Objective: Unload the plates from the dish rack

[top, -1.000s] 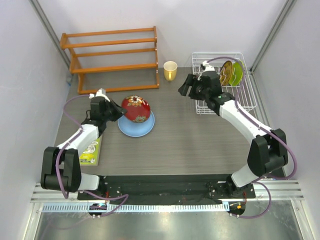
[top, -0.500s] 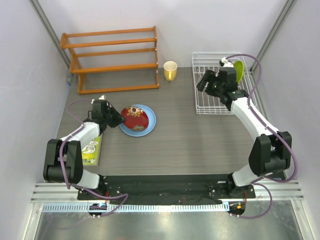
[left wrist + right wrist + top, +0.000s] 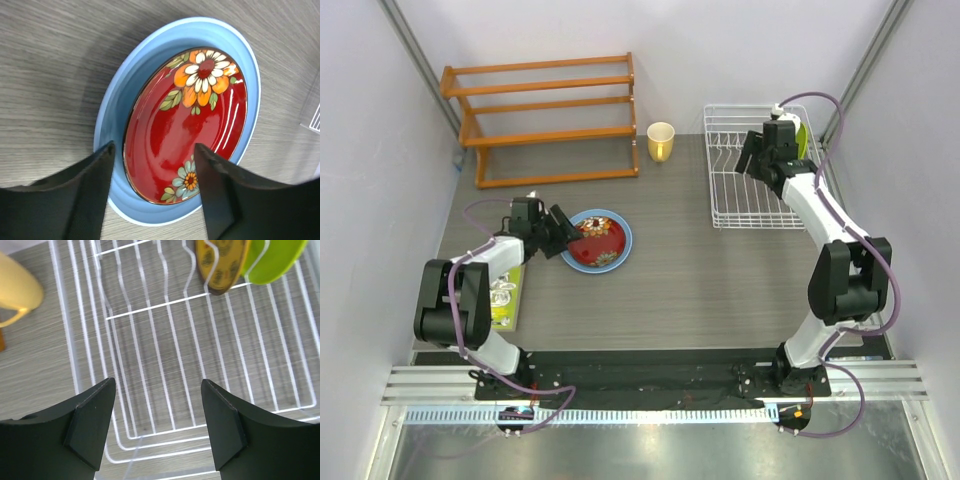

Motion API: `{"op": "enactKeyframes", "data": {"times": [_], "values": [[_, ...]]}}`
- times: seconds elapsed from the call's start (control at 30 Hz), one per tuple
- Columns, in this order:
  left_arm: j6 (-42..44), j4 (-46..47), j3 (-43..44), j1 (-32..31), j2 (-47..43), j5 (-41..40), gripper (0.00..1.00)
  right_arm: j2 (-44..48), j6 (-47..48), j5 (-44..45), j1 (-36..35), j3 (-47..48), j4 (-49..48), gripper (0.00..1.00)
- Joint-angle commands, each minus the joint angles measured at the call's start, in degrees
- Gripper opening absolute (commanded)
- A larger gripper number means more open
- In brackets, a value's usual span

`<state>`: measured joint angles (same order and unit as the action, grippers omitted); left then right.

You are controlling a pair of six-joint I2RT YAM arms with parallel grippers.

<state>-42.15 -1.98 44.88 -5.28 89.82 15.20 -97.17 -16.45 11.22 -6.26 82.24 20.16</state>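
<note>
Left gripper point(image 3: 154, 148) spread empty at the red plate point(image 3: 187, 125) rim; right gripper point(image 3: 156, 384) likewise above dish rack point(image 3: 165, 304).

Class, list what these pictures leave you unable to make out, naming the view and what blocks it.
1. Yellow-brown plate: hidden in the top view behind the right arm.
2. Lime green plate, yellow cup: cut off by the right wrist view's edges.
3. Light blue plate: near rim covered by the left gripper, left wrist view.
4. Yellow-green packet: print too small, top view.
</note>
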Motion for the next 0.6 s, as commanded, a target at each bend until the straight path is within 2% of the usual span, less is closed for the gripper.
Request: {"op": "enactKeyframes", "data": {"times": [0.0,0.2,0.33,0.57], "values": [[2.2,-2.1,2.8,0.0,-2.5,-2.8,0.68,-0.7,3.4,10.4,0.3,4.8,0.7,0.75],[4.0,-3.7,5.1,0.0,-9.0,-6.8,0.74,-7.8,10.1,19.0,0.4,12.4,0.1,0.75],[4.6,-3.3,6.2,-0.1,-11.5,-6.2,0.75,-16.4,14.9,21.2,0.8,18.2,-0.6,0.75],[6.6,-2.9,7.4,-0.1,-12.8,-6.0,0.76,-26.8,17.7,21.8,2.7,28.5,-2.8,0.75]]}}
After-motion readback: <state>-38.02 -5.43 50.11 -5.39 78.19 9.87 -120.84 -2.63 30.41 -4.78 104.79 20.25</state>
